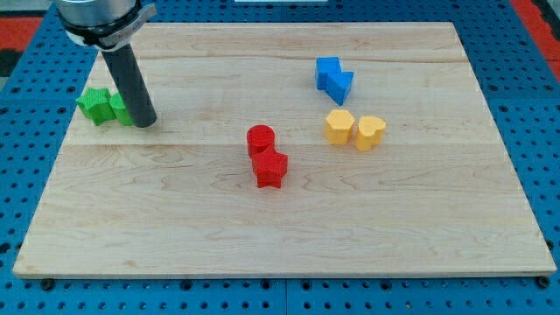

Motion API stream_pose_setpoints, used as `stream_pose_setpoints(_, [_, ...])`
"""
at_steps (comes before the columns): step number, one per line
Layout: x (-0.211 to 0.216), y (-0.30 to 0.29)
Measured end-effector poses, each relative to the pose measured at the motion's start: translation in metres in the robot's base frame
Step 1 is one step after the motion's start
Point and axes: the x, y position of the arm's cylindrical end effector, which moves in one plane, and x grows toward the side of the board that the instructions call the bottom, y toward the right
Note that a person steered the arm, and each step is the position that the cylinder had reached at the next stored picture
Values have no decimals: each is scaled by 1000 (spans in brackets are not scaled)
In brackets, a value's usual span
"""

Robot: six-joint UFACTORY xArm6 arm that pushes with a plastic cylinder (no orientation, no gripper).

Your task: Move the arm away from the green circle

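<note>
Camera view shows our tip point(144, 122) at the wooden counter's point(289, 227) upper-left part; we carry no claw, only a bare dark rod. Touching its left side sits the green circle point(122, 108), partly hidden, beside a green star-shaped block point(94, 104). Open counter lies rightward.

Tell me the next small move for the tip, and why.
Probably slide my tip toward the view's right and a little down, onto bare board. It sits right against the green circle, which the rod partly hides, with the green star just beyond on the view's left. The red blocks lie well off, so a short retreat touches nothing.
</note>
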Motion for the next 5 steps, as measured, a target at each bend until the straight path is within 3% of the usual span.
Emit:
stream_pose_setpoints(1, [0,13])
stream_pose_setpoints(3, [-8,95])
stream_pose_setpoints(5, [-17,96])
